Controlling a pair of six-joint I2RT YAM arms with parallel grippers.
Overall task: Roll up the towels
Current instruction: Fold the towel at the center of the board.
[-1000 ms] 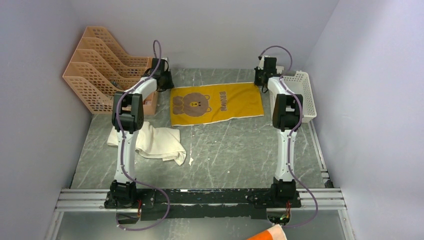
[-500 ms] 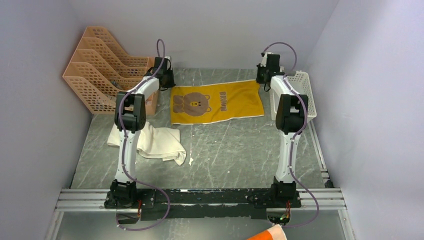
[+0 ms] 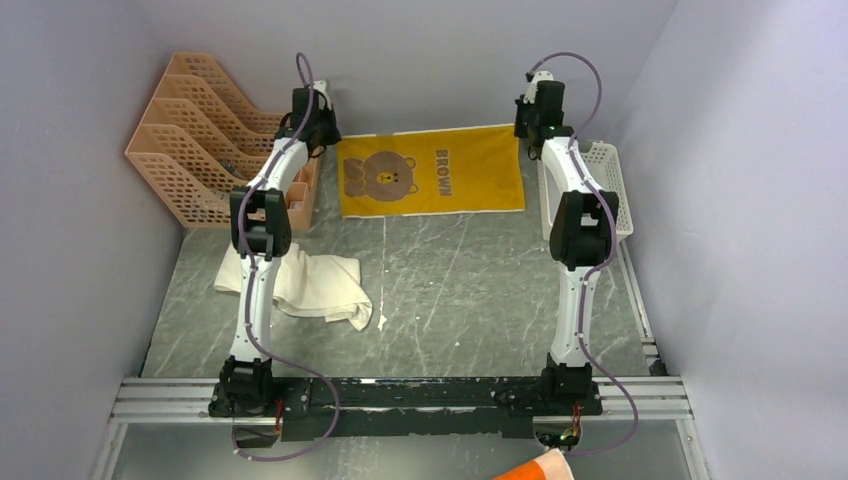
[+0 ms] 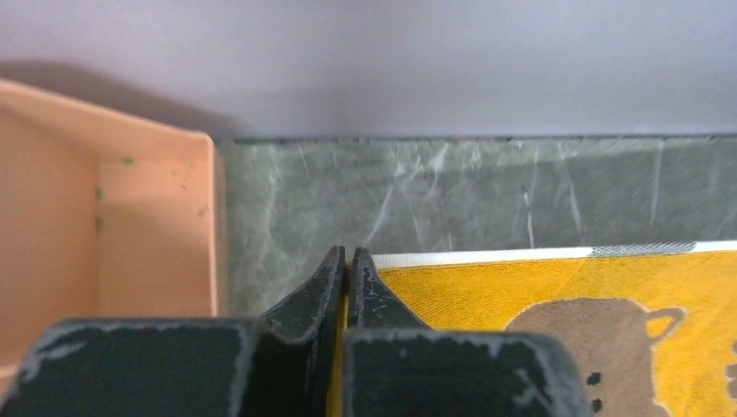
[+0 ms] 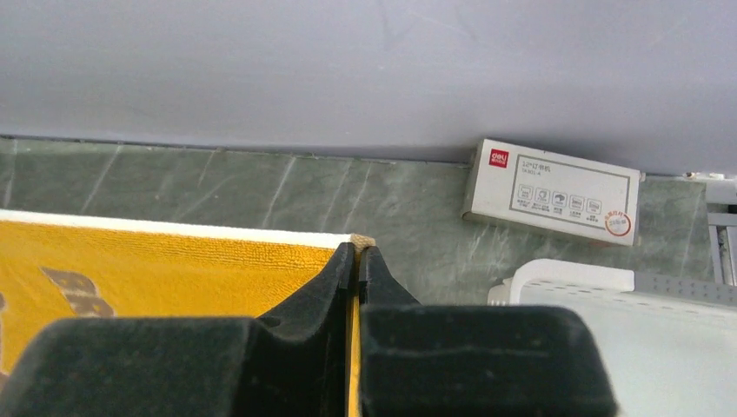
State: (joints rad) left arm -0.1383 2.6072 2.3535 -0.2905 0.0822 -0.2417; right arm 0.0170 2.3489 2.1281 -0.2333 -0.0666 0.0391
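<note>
Compared to half a second back, the yellow towel (image 3: 470, 190) isn't lying flat anymore. It's been hoisted toward the back wall (image 3: 420, 60) and now hangs stretched out. The left gripper (image 4: 348, 256) is pinched tight on its top-left corner, and the right gripper (image 5: 357, 252) is clamped on the top-right one. The long axis runs gripper to gripper, with the bear print (image 3: 383, 177) sideways, head to the right. The white towel (image 3: 305, 285) sits crumpled well below the left gripper, on the table.

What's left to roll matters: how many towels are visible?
2. The yellow bear-print cloth towel at the back, pinched by the left end effector and right end effector; the crumpled cream cloth towel nearer, leftward. Others may be hidden.
</note>
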